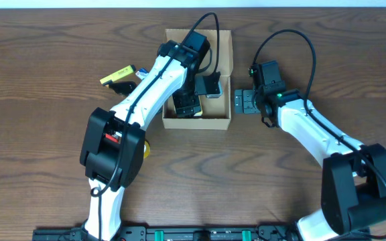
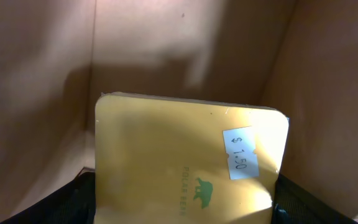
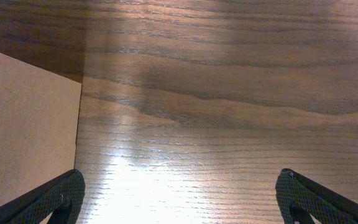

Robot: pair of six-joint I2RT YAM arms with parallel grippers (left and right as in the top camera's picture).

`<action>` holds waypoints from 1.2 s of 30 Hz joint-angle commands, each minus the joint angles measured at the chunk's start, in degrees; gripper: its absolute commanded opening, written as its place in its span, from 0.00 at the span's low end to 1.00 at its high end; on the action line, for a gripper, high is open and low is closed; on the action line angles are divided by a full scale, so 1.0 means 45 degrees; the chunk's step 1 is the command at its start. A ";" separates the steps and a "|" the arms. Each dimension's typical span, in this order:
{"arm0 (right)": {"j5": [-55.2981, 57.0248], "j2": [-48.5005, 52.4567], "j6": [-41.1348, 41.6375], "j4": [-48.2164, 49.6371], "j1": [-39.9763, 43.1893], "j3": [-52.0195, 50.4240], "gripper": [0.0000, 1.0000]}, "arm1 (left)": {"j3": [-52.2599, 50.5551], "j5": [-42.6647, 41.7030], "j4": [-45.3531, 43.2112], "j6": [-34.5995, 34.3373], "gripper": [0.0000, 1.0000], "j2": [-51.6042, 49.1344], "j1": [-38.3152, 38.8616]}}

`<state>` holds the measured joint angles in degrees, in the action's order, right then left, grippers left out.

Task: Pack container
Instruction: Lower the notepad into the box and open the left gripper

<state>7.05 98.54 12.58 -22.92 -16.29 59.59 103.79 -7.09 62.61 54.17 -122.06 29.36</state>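
Container point(image 1: 223, 50), one, surrounds left pincer point(image 2: 188, 200) clamping one yellow packet point(image 2: 166, 143); right pincer point(image 3: 179, 185) stands spread apart.

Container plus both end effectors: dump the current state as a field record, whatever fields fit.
container: tan cardboard box, open, on the wooden table
left end effector: inside the container, apparently closed on a yellow packet
yellow packet: flat, rounded corners, white price sticker reading $1.50, green bear logo
right end effector: open, empty, over bare table beside the container's outer wall
outside container: yellow item on the table, on the left arm's side
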 commanded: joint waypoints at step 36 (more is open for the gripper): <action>-0.0005 0.0107 0.0146 -0.0015 0.0112 -0.0034 0.99 | -0.0126 -0.0393 0.0466 0.1345 0.48 -0.0117 -0.0525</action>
<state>7.05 98.54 12.58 -22.92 -16.29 59.59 103.79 -7.77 64.29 59.00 -122.06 27.11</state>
